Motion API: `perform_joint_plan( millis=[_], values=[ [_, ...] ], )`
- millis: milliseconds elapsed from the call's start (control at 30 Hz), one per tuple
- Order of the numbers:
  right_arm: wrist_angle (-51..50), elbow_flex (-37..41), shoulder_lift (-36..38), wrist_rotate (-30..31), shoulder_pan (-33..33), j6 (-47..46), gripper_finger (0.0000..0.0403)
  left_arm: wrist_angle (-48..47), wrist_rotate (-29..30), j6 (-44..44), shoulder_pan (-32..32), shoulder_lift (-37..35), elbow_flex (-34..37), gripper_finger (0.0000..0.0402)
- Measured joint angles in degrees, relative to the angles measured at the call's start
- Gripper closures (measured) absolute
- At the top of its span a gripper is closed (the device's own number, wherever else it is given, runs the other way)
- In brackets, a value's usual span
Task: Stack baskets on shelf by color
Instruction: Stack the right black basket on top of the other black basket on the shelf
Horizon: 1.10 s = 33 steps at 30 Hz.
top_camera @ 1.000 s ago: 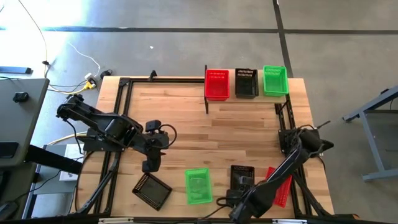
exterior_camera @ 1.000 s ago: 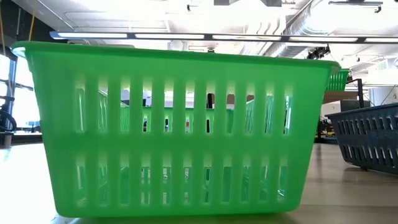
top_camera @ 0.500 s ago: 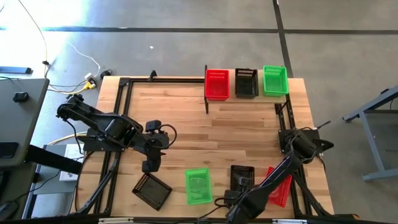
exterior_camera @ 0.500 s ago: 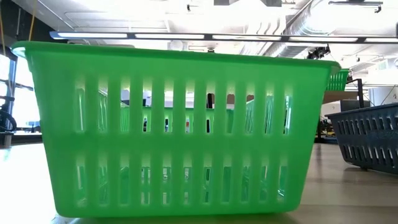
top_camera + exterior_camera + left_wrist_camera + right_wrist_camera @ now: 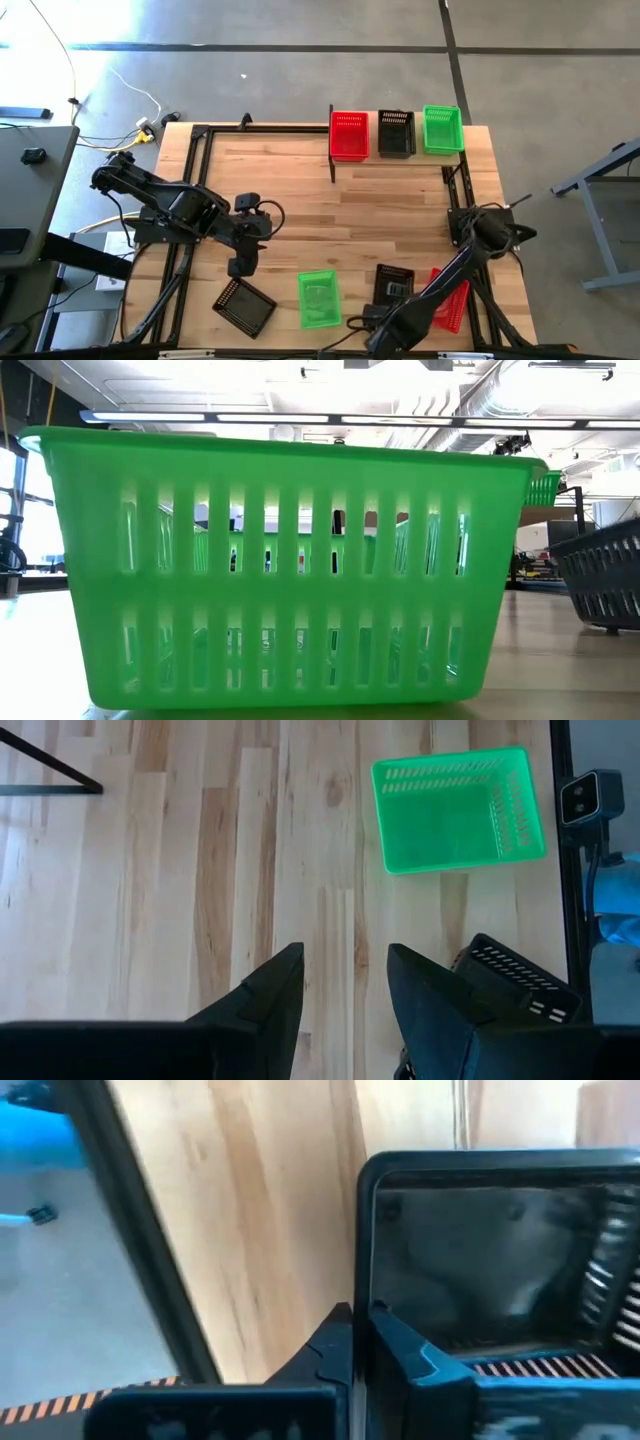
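On the shelf (image 5: 400, 160) at the far right stand a red basket (image 5: 348, 135), a black basket (image 5: 396, 133) and a green basket (image 5: 442, 130). Near the front edge, the tabletop carries a black basket (image 5: 246, 305), a green basket (image 5: 319, 298), a second black basket (image 5: 392, 284) and a red basket (image 5: 452, 300) partly under my right arm. My right gripper (image 5: 360, 1320) is shut on that second black basket. My left gripper (image 5: 345, 955) hangs open over bare wood, left of the green basket (image 5: 458, 810). My right gripper pinches the black basket's near wall (image 5: 362, 1250) at its rim, close to a corner. One finger (image 5: 335, 1345) is outside the basket and the other (image 5: 390, 1345) inside. The fingers come from above, pointing down. In the low view the basket (image 5: 605, 575) sits slightly tilted.
The green basket (image 5: 280, 570) fills most of the low view. The shelf's black frame (image 5: 332, 165) stands on the far right of the table. Bare wood lies open in the middle (image 5: 340, 215). A black table frame (image 5: 150, 1250) runs along the near edge beside my right gripper.
My right gripper has shut on the near wall of the black basket. The basket has shifted a little toward the table's right and turned slightly. In the low view it has slid rightward and its rim slants more. My left arm has kept still.
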<state>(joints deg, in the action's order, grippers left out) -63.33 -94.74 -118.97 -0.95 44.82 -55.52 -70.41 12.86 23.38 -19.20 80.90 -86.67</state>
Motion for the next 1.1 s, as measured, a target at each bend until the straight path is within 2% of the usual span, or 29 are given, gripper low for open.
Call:
perform_joint_plan(
  millis=[233, 467, 567, 800, 1100],
  values=[
    [-2.6, -0.02, 6.3, 4.14, -2.8, 2.04, 0.0401, 0.04, 0.59, -1.51, 0.04, 0.02, 0.0, 0.0264],
    [-7.63, -0.04, 13.81, 10.2, -7.29, 5.66, 0.0402, 0.02, 6.87, -1.53, 0.52, 0.02, 0.0, 0.0264],
    [-9.71, -0.04, 17.17, 13.07, -9.64, 7.99, 0.0402, 0.02, 7.85, -1.54, 1.87, 0.02, 0.0, 0.0264],
    [-14.2, -0.04, 25.5, 18.92, -16.71, 15.93, 0.0402, 0.02, 7.88, -5.81, 8.26, 0.02, -0.02, 0.0264],
    [-17.43, -0.04, 33.77, 26.29, -28.85, 34.37, 0.0403, 0.37, 7.45, -11.61, 19.89, 0.02, -0.02, 0.0264]
  ],
)
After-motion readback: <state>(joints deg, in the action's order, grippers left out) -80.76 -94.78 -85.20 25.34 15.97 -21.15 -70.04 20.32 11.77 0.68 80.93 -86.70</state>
